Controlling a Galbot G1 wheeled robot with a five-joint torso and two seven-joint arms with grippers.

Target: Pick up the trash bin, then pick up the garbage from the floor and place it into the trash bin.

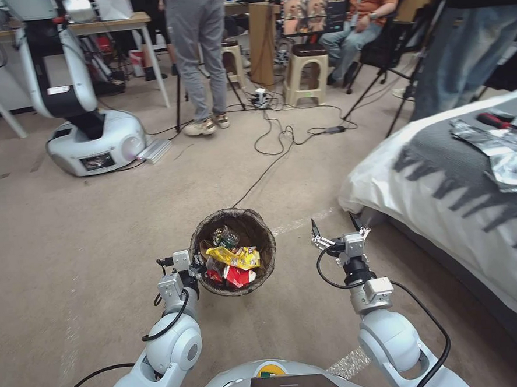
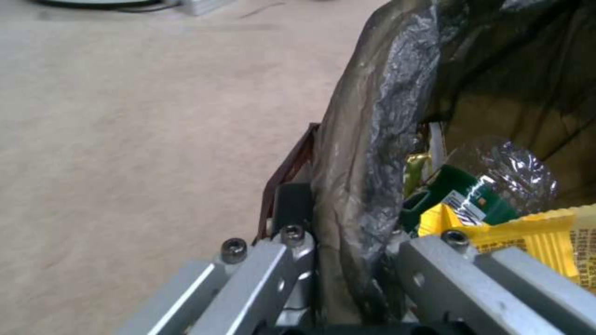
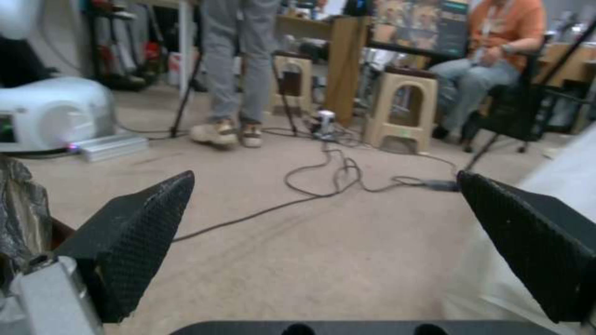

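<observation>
The left gripper (image 1: 197,268) is pinched onto the lined rim of the trash bin (image 1: 255,229), which already holds a yellow snack bag (image 1: 234,257) and a green-labelled bottle (image 2: 478,197). The right gripper (image 1: 336,235) hangs wide open and empty beside the bin. A one-sided grip could tip it or slip the liner.

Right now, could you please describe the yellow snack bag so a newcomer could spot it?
Find the trash bin held off the floor, its rim clamped by the left gripper. The snack bag lies on top inside, bright yellow, beside red wrappers.
</observation>
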